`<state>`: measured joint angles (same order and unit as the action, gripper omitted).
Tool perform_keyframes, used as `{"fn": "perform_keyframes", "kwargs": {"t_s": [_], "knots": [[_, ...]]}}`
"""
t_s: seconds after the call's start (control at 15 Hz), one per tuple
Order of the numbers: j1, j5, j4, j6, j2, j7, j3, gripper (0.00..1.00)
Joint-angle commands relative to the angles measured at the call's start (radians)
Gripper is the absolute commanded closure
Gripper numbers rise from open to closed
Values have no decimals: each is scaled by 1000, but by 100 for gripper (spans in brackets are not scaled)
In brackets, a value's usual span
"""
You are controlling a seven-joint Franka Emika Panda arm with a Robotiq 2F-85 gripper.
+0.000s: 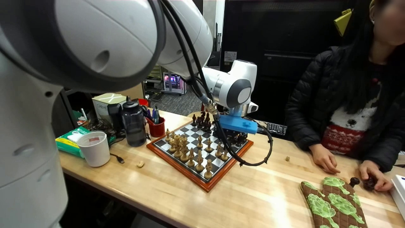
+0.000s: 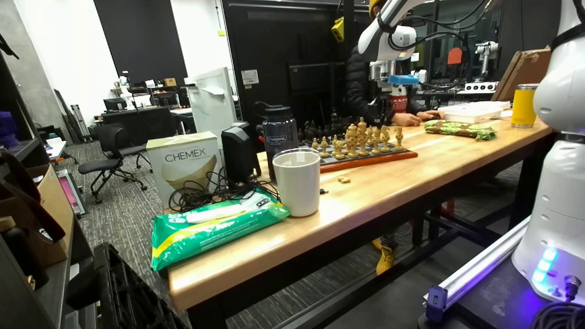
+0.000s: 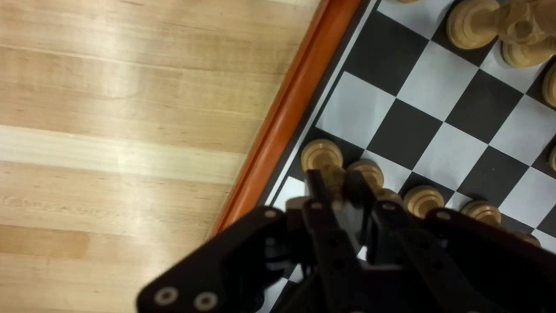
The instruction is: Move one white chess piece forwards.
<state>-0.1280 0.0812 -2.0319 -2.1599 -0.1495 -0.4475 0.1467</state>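
By my judgement the reach is done and the move itself unproven. In the wrist view the gripper point(image 3: 337, 187), filling the six o'clock side, has its fingers point(image 3: 315, 184) set narrow, one on each side of the upper part of a white piece point(image 3: 320, 153); I cannot tell whether they press on it or only flank it. The piece's base shows over a dark square point(image 3: 351, 151) at the edge of the board point(image 3: 284, 117), and whether it rests there or hangs just above is unclear. Just beside it toward four o'clock, the next white piece point(image 3: 369, 169) begins a row, and the flanked one looks level with it, not ahead. Other white pieces point(image 3: 471, 21) stand well apart toward two o'clock, so forward is likely toward seven, where part of a light square point(image 3: 292, 190) shows past the gripper. I would guess that the forward step is still to do: secure the piece, lift it, carry it toward seven, set it upright, let go. The other reading is that it is already placed, with only the release left. In an exterior view dark pieces point(image 1: 207, 124) stand at the board's twelve o'clock; the fingertips cannot be made out there.
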Motion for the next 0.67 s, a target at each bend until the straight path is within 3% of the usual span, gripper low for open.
{"fn": "perform_keyframes", "kwargs": {"t_s": [0.0,0.6], "knots": [[-25,20,21,16,-7,-27,-19,100],[-23,-8,-24,64,75,9,-15,97]]}}
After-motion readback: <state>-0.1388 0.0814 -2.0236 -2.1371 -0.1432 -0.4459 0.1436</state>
